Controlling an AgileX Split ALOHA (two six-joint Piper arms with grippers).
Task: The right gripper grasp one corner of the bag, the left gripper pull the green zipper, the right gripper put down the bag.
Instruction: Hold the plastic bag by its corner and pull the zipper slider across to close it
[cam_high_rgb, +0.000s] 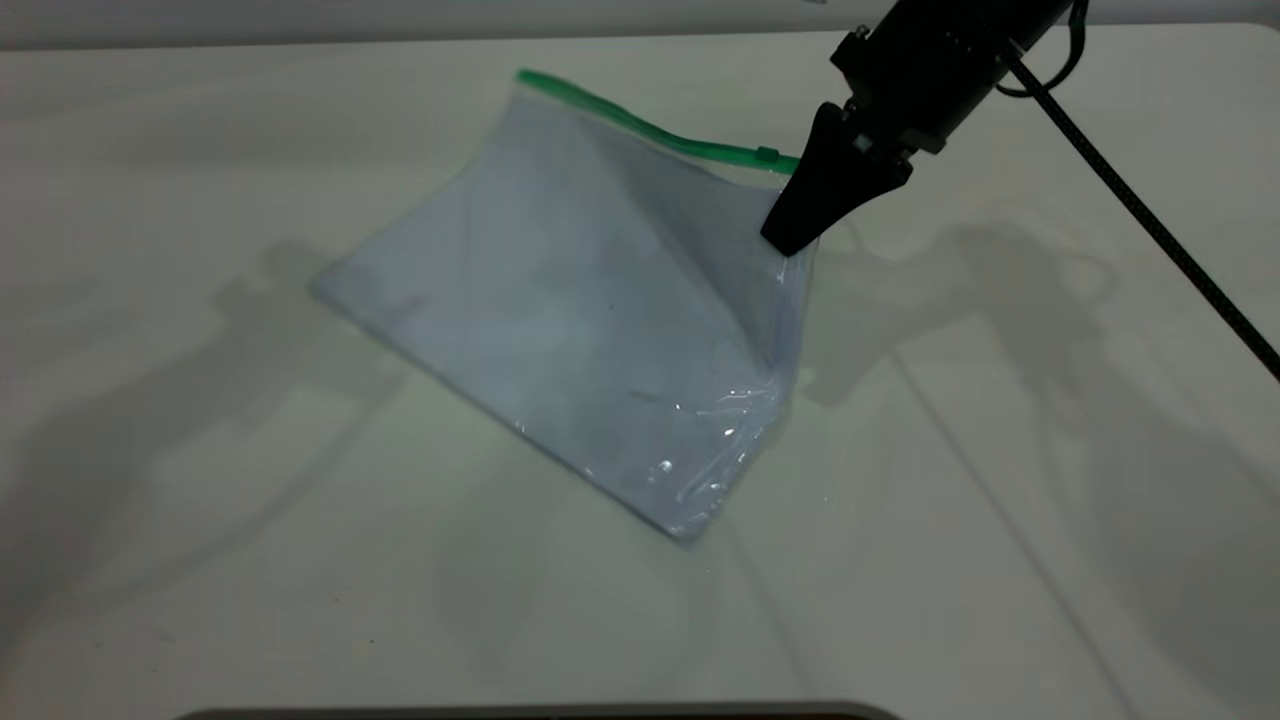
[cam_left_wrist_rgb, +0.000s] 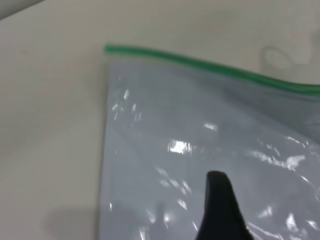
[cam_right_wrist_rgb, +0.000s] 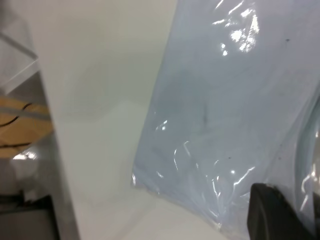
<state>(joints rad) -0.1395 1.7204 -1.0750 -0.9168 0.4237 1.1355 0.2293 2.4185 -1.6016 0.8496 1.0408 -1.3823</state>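
Note:
The bag (cam_high_rgb: 560, 320) is a clear pouch with pale bluish sheets inside, lying on the white table (cam_high_rgb: 200, 560). My right gripper (cam_high_rgb: 790, 240) is shut on its far right corner and holds that corner up, so the pouch slopes like a tent. The green zipper (cam_high_rgb: 640, 125) runs along the far edge, its slider tab (cam_high_rgb: 767, 154) close to the right gripper. In the right wrist view the gripper (cam_right_wrist_rgb: 300, 220) pinches the bag (cam_right_wrist_rgb: 225, 100). My left gripper (cam_left_wrist_rgb: 220, 200) shows only as a black tip over the bag (cam_left_wrist_rgb: 165, 125), short of the green zipper (cam_left_wrist_rgb: 200, 62); the exterior view does not show it.
A black cable (cam_high_rgb: 1150, 220) hangs from the right arm across the table's right side. Beyond the table edge in the right wrist view are a wood-coloured surface with wires (cam_right_wrist_rgb: 20, 125) and a white frame (cam_right_wrist_rgb: 17, 55). A dark rim (cam_high_rgb: 540, 712) lines the near edge.

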